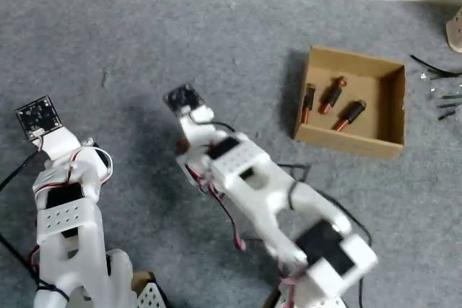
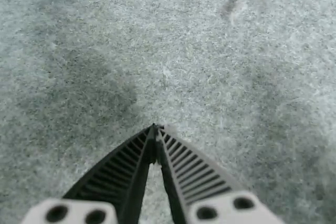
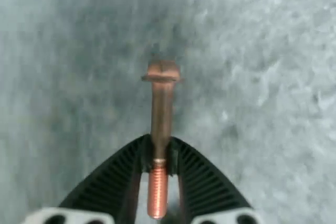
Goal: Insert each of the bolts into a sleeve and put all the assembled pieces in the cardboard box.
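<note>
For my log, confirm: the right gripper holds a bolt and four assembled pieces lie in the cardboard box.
Not four: the high view shows three assembled pieces in the cardboard box. The right gripper does hold a bolt, as the right wrist view shows.

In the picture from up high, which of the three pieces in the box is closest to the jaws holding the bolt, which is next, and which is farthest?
Measured from the right gripper, shut on the bolt:
1. The left piece, beside the left wall of the cardboard box.
2. The middle piece, nearer the box's far wall.
3. The right piece, farthest to the right in the box.
</note>
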